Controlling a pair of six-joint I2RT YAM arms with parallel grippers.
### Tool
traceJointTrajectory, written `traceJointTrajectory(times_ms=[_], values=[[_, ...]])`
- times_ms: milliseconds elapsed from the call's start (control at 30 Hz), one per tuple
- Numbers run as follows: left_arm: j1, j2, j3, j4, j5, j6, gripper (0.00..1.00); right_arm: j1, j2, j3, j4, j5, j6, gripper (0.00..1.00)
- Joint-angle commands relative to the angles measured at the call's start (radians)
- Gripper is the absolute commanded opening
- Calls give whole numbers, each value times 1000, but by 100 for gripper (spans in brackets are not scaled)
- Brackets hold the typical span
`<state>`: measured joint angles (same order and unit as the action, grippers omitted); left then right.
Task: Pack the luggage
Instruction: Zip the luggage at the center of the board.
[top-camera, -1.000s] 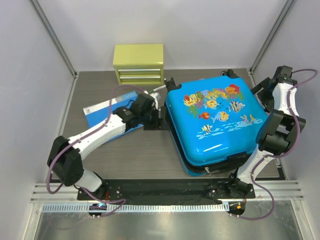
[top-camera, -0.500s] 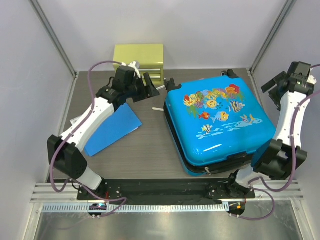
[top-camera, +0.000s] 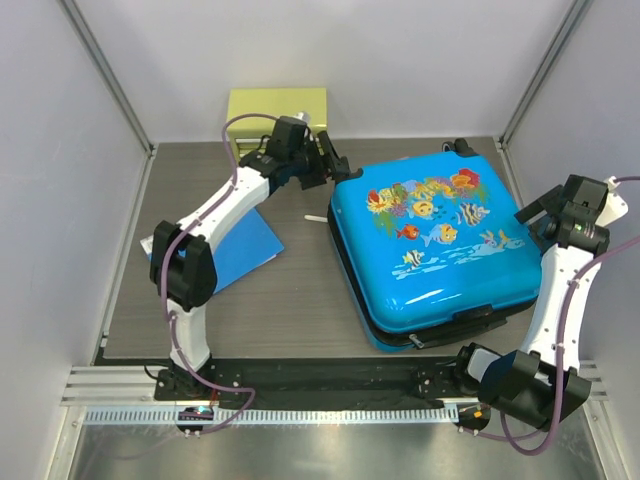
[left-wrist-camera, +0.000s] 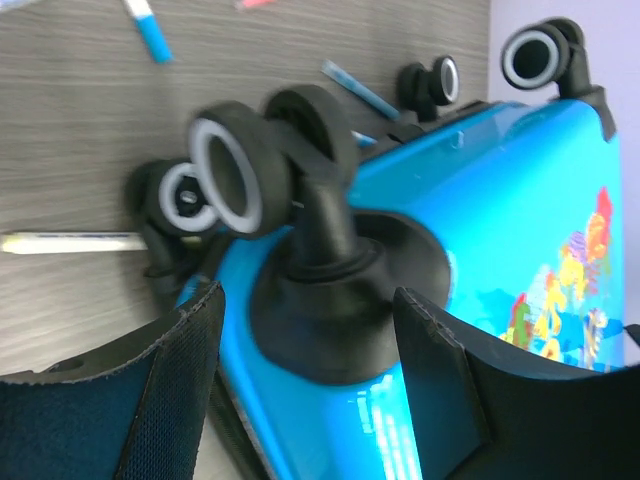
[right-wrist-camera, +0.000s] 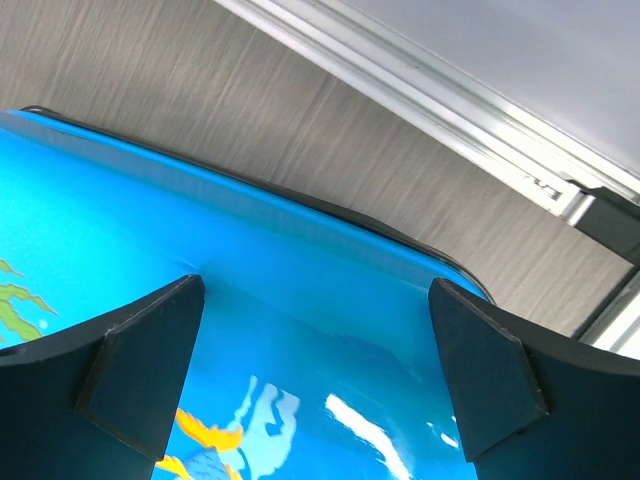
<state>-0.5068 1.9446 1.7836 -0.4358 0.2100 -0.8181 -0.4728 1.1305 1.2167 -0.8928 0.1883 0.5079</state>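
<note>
The luggage (top-camera: 435, 250) is a bright-blue hard shell with a fish print, lying shut on the table at centre right. My left gripper (top-camera: 335, 165) is at its back left corner. In the left wrist view the left gripper (left-wrist-camera: 305, 335) is open, its fingers on either side of a black wheel mount (left-wrist-camera: 330, 300), with the wheel (left-wrist-camera: 240, 180) just beyond. My right gripper (top-camera: 537, 213) hovers at the luggage's right edge. Seen from the right wrist, the right gripper (right-wrist-camera: 315, 345) is wide open over the glossy blue lid (right-wrist-camera: 300, 300), holding nothing.
A yellow-green drawer box (top-camera: 277, 108) stands at the back, behind the left arm. A flat blue folder (top-camera: 245, 250) lies left of the luggage. A white pen (top-camera: 316, 217) lies between them, and more pens (left-wrist-camera: 150, 30) lie near the wheels. Walls enclose the table.
The left arm swung from the folder to the back, then to the luggage's back left corner; the folder turned and shifted. The right arm came forward toward the luggage's right edge.
</note>
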Motion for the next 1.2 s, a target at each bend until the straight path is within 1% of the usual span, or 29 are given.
traceJointTrajectory(times_ms=[0, 133, 300, 400, 700, 1000, 1167], values=[[-44, 30, 66, 45, 19, -47, 69, 10, -40, -51, -164, -3, 15, 100], [-58, 86, 109, 43, 14, -64, 69, 10, -55, -55, -169, 7, 17, 100], [-68, 154, 184, -33, -29, -43, 69, 10, -66, -40, -175, -19, 27, 100], [-67, 162, 184, -58, -81, -32, 69, 10, -92, -52, -195, -26, 27, 100], [-62, 215, 201, -90, -121, -50, 70, 10, -207, -164, -250, -56, 38, 100], [-24, 221, 172, -43, -127, -134, 71, 10, -207, -126, -284, -7, 11, 100], [-19, 257, 217, -58, -130, -136, 71, 10, -201, -112, -287, -7, 11, 100]])
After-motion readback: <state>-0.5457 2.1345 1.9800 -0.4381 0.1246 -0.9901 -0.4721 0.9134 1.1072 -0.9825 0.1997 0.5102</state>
